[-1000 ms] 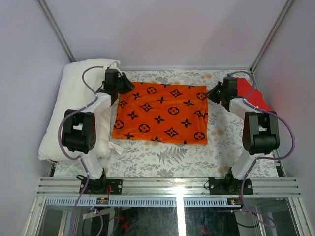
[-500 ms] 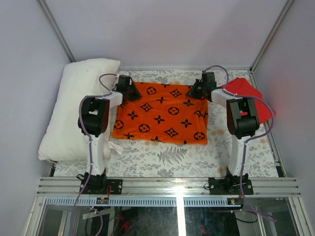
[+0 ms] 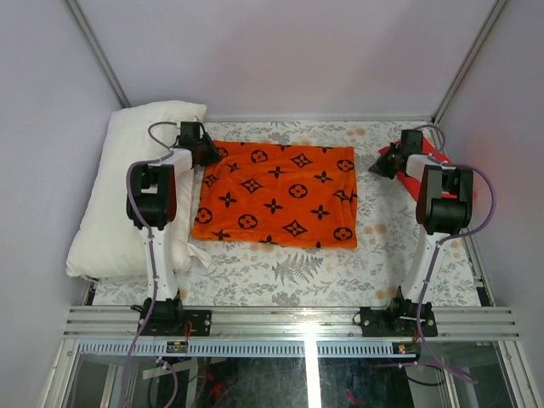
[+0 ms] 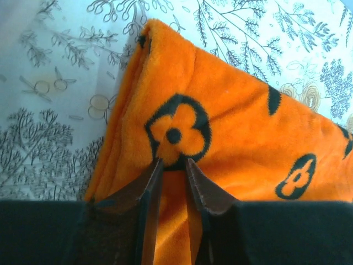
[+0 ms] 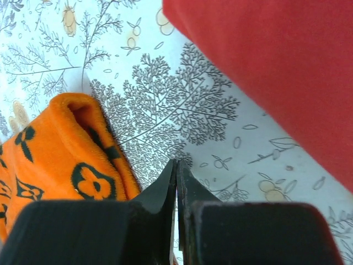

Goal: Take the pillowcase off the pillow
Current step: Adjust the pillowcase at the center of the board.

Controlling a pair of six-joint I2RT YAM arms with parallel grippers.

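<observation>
Left gripper (image 4: 172, 161): jaws a narrow slit, tips down on the far-left corner of the pillowcase (image 3: 276, 194), no pinch that I can see.
Right gripper (image 5: 176, 163): clamped tight on nothing, over the worktop (image 3: 280, 276) between the orange corner and the red cloth (image 5: 276, 66).
Pillowcase: flat mid-worktop, off already; plush, light, likely to bunch, so take a hemmed corner.
Pillow (image 3: 127, 178): bare white, along the left side.
Arms: both stretched forward, wrists dipped at the far corners.

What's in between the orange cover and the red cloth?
Just the flowery tablecloth between orange cover and red cloth, plain in the right wrist view. The right hand hovers over it.
</observation>
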